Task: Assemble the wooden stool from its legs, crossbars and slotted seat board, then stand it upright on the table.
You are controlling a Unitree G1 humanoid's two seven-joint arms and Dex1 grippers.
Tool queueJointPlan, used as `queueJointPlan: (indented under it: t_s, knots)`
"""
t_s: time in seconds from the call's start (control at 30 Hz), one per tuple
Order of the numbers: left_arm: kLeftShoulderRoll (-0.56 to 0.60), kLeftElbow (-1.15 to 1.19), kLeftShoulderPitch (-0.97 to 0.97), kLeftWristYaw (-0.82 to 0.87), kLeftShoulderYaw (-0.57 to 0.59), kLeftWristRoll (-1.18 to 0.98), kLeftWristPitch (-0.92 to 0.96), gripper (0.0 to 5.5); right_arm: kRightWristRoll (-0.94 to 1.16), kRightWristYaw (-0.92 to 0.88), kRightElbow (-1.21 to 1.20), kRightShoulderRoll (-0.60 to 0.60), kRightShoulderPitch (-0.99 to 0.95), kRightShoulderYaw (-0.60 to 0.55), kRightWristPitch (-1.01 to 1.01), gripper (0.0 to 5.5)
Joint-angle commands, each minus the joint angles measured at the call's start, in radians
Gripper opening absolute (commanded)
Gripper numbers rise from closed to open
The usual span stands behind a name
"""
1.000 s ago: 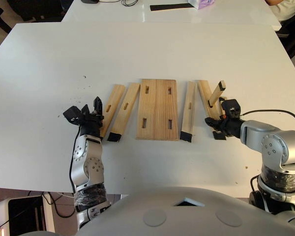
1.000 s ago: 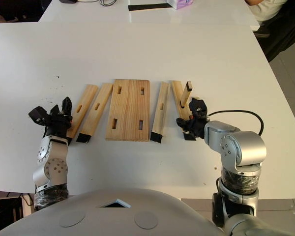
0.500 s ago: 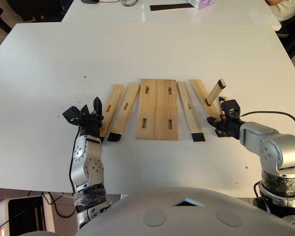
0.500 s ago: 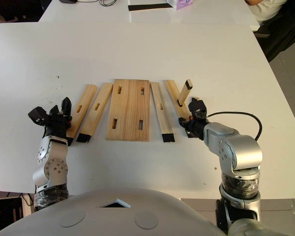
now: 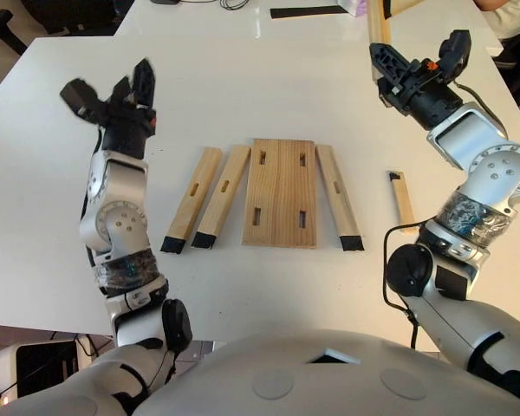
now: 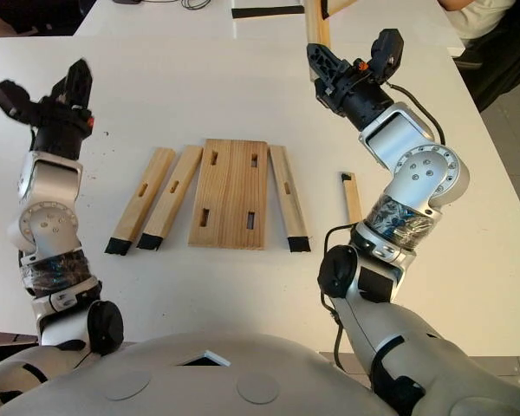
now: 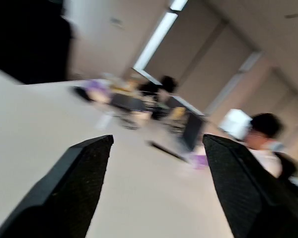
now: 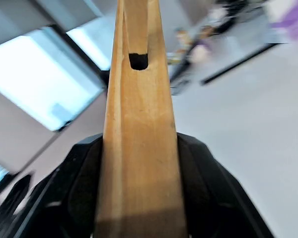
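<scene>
The slotted seat board (image 5: 280,192) lies flat mid-table. Two legs (image 5: 192,198) (image 5: 223,195) rest side by side to its left, and a third leg (image 5: 339,206) lies on its right. A short crossbar (image 5: 402,198) lies alone farther right. My right gripper (image 5: 381,61) is raised high over the far right of the table, shut on a fourth leg (image 8: 139,124) that points upward. A crossbar (image 6: 342,7) sticks out of that leg's slot. My left gripper (image 5: 126,87) is raised over the far left, open and holding nothing.
The white table (image 5: 243,95) has bare room behind the parts and along the front edge. A second table behind carries a black strip (image 5: 305,11) and cables. A black cable (image 5: 399,234) hangs from my right arm near the loose crossbar.
Both arms have swung up from the table. The right one has lifted a leg with its crossbar, leaving a short crossbar on the table. The left gripper rose with nothing in it.
</scene>
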Motion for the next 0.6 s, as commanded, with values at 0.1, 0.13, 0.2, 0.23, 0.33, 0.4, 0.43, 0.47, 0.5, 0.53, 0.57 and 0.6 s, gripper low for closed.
queueJointPlan:
  t_s: [0.1,0.13,0.2,0.23,0.33,0.4,0.43,0.47,0.5,0.53,0.57,0.6]
  knots:
    - [0.022,-0.167,-0.068,-0.131,-0.064,-0.327,0.165,4.39,0.185,0.35,-0.032,-0.192,0.028,0.131,0.023,2.06]
    - [0.031,-0.173,-0.072,-0.138,-0.062,-0.373,0.185,4.4,0.204,0.405,-0.035,-0.23,0.026,0.153,0.024,2.06]
    - [0.066,-0.183,-0.072,-0.179,-0.061,-0.441,0.221,4.4,0.221,0.504,-0.02,-0.303,0.012,0.197,0.016,2.06]
    - [0.087,-0.191,-0.071,-0.205,-0.062,-0.468,0.237,4.4,0.221,0.559,-0.006,-0.342,0.002,0.222,0.005,2.06]
    - [0.143,-0.197,-0.07,-0.264,-0.06,-0.542,0.275,4.4,0.214,0.704,0.025,-0.435,-0.027,0.294,-0.041,2.06]
    - [0.178,-0.193,-0.072,-0.294,-0.075,-0.547,0.294,4.4,0.204,0.775,0.038,-0.466,-0.045,0.337,-0.076,2.06]
    - [0.191,-0.187,-0.075,-0.303,-0.081,-0.546,0.301,4.4,0.197,0.799,0.048,-0.474,-0.053,0.356,-0.091,2.06]
    - [0.202,-0.182,-0.079,-0.314,-0.088,-0.548,0.308,4.4,0.186,0.823,0.059,-0.48,-0.061,0.379,-0.11,2.06]
    - [0.208,-0.18,-0.082,-0.322,-0.093,-0.551,0.312,4.4,0.18,0.841,0.069,-0.485,-0.066,0.397,-0.125,2.06]
    - [0.215,-0.18,-0.084,-0.332,-0.099,-0.556,0.317,4.4,0.18,0.859,0.076,-0.486,-0.072,0.413,-0.134,2.06]
    - [0.22,-0.181,-0.085,-0.341,-0.107,-0.559,0.322,4.4,0.183,0.875,0.077,-0.488,-0.076,0.427,-0.141,2.06]
    - [0.224,-0.18,-0.085,-0.35,-0.114,-0.558,0.327,4.4,0.184,0.889,0.074,-0.49,-0.077,0.441,-0.146,2.06]
